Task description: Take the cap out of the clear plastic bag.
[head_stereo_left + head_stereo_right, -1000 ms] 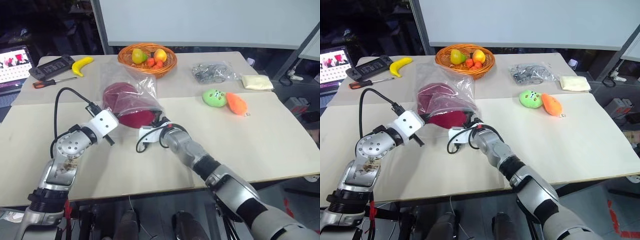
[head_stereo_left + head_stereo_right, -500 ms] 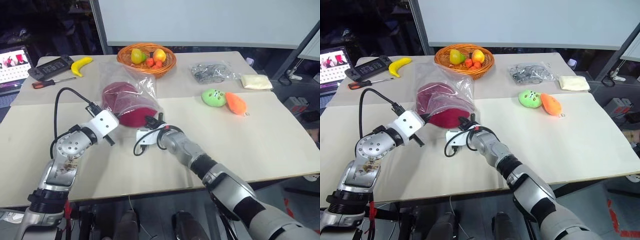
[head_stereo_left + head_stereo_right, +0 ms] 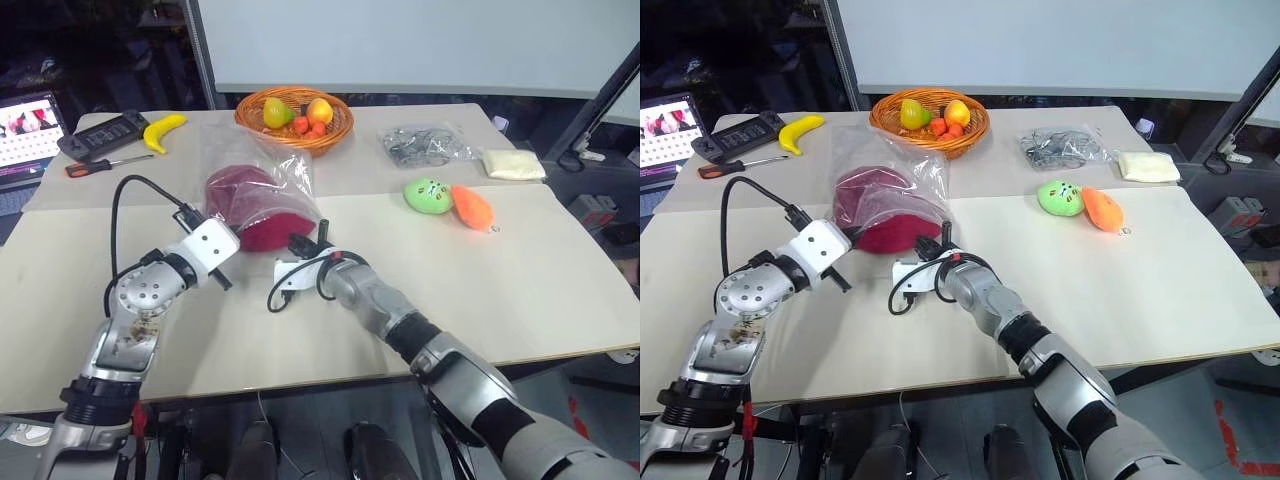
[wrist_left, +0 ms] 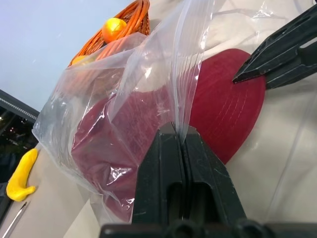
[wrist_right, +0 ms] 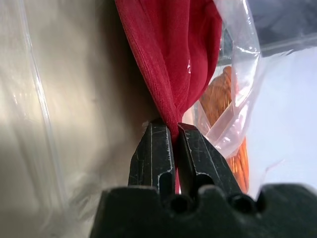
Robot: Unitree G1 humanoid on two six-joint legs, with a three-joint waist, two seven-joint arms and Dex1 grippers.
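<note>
Both black two-fingered grippers are gripping: the right gripper (image 5: 174,130) is pinching the brim of the dark red soft fabric cap (image 3: 262,232), while the left gripper (image 4: 178,136) is clamping the edge of the large, crinkly clear plastic bag (image 3: 250,160). On the pale tabletop (image 3: 500,290) the brim is poking out of the bag's mouth and the crown is sitting inside. Judging by this, the grasp is done; drawing the cap fully free is remaining.
</note>
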